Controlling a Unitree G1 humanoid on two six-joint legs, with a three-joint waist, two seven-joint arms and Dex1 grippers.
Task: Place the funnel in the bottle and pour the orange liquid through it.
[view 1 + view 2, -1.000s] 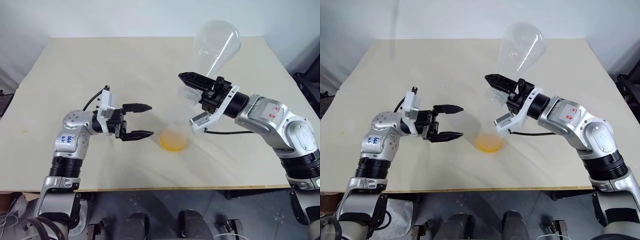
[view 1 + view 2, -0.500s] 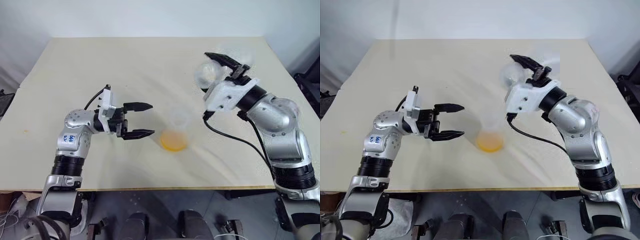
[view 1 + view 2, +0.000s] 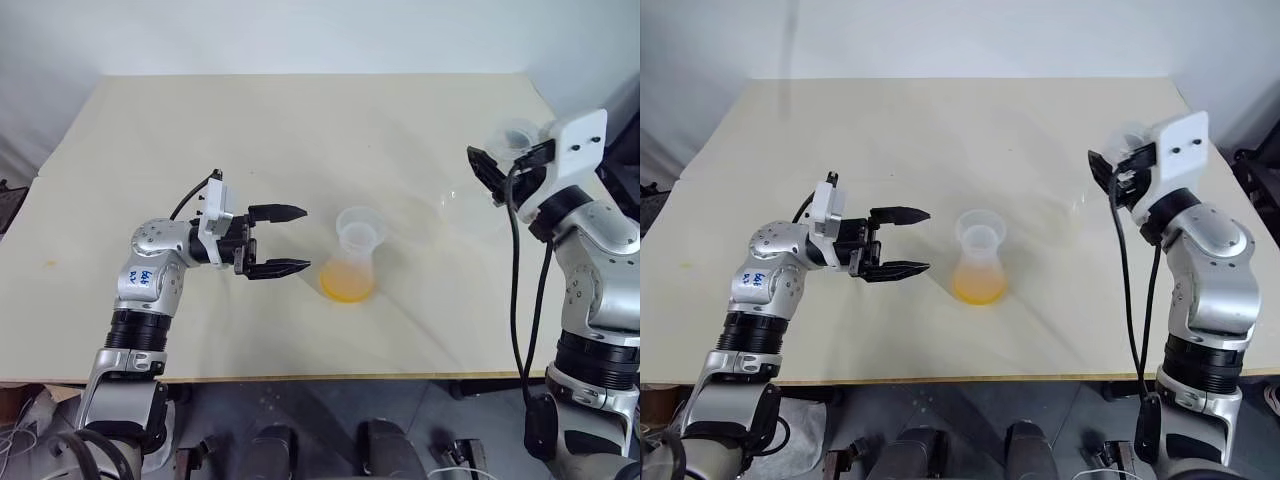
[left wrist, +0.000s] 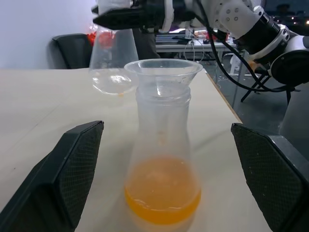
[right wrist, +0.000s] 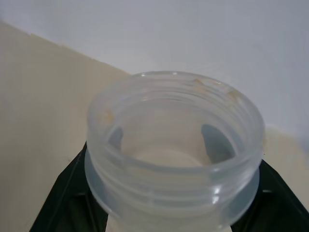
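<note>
My right claw [image 3: 1110,172] is clenched round the neck of the flask [image 4: 112,63], which looks empty now and is upright again out by the bench's right edge. My left claw [image 3: 283,240] hangs released, fingers wide, just beside the bottle [image 3: 352,265] without touching it. The bottle stands mid-bench [image 3: 200,130] with the funnel [image 4: 163,75] seated in its mouth and the orange liquid [image 4: 162,195] pooled shallow in its base, so I judge the pour done.

What could go wrong from here:
- The flask is near the bench edge; set down carelessly or let go while tilted, it could roll off.
- Nothing steadies the bottle. If my left claw shuts off-centre or nudges it, the narrow top could tip and spill the liquid.
- The funnel only rests there (not fixed, as far as I can tell); a knock would unseat it.
- Drops left in the flask mouth could drip on the bench.
</note>
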